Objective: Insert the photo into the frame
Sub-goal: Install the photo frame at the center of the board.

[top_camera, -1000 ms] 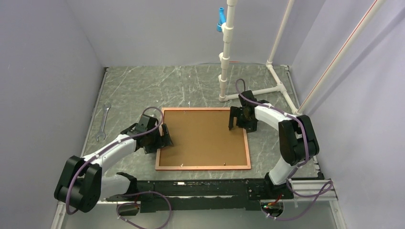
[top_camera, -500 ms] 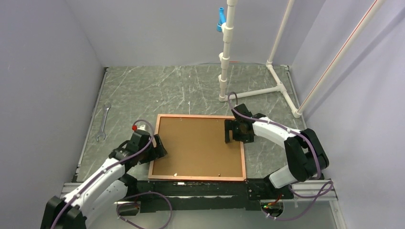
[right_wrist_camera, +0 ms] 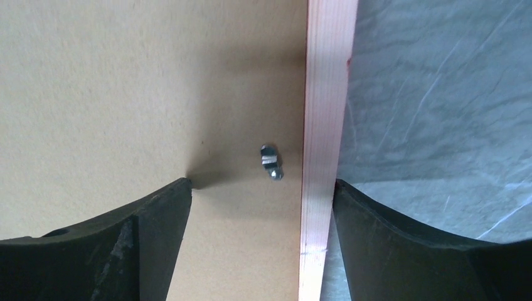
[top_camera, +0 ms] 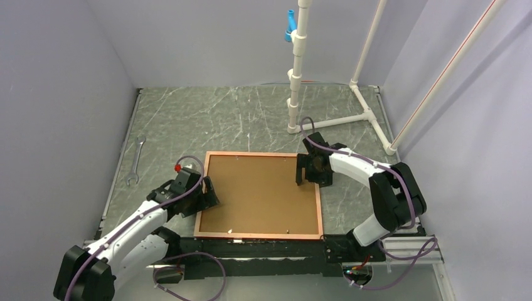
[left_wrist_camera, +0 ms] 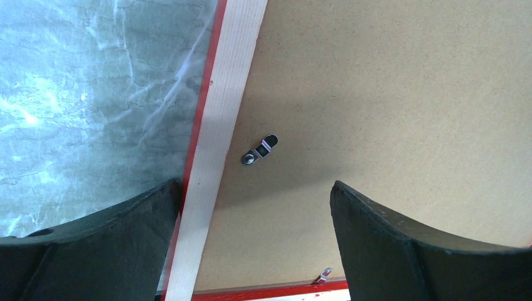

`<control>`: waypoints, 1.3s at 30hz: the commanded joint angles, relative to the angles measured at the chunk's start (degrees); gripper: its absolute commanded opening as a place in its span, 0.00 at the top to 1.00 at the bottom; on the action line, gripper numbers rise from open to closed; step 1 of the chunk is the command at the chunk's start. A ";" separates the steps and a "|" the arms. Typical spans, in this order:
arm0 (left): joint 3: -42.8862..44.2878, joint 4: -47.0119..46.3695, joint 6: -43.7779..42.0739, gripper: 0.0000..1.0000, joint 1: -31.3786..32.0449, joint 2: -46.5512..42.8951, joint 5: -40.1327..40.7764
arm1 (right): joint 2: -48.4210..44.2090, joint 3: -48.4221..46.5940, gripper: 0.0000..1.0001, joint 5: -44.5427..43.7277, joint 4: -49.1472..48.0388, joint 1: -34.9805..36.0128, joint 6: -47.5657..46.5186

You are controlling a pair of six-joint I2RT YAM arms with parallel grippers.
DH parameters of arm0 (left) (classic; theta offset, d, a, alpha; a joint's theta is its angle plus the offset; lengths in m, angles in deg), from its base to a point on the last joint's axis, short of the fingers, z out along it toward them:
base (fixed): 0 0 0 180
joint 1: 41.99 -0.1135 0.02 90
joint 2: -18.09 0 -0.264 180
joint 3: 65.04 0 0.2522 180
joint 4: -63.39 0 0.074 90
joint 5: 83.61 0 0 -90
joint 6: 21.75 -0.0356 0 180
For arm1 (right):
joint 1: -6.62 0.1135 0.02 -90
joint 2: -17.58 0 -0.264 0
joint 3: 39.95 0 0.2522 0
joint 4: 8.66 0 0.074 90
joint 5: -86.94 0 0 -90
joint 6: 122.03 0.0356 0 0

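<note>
On the grey veined stone table (top_camera: 188, 119), the thin orange-brown rectangular frame (top_camera: 258, 237) lies back-up under matte brown fibreboard backing (top_camera: 260, 194), the photo unseen, each side rail straddled by the nearer of the left gripper (left_wrist_camera: 254, 188) and right gripper (right_wrist_camera: 262, 183), both wide open and empty above small metal turn clips (left_wrist_camera: 260, 150).

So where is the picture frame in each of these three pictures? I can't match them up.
Top view: the picture frame lies flat, back side up, in the lower middle of the picture.
Left wrist view: one pale side of the frame shows, slanting from top centre to bottom left, and another along the bottom.
Right wrist view: one pale side runs top to bottom, right of centre.
Shared landmark: the brown board filling the frame.
</note>
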 commanded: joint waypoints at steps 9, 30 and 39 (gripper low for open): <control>-0.50 0.05 -1.37 0.07 0.50 5.16 -2.52 | 2.50 -3.53 0.32 -2.33 -0.27 -3.83 -2.59; -0.79 0.51 -1.58 0.07 0.50 5.05 -2.18 | 1.12 -1.24 1.00 -2.89 -0.29 -6.15 -3.76; 1.59 3.13 -2.63 0.07 0.47 5.75 0.15 | -7.36 -2.37 0.27 -0.55 2.01 -7.87 -2.55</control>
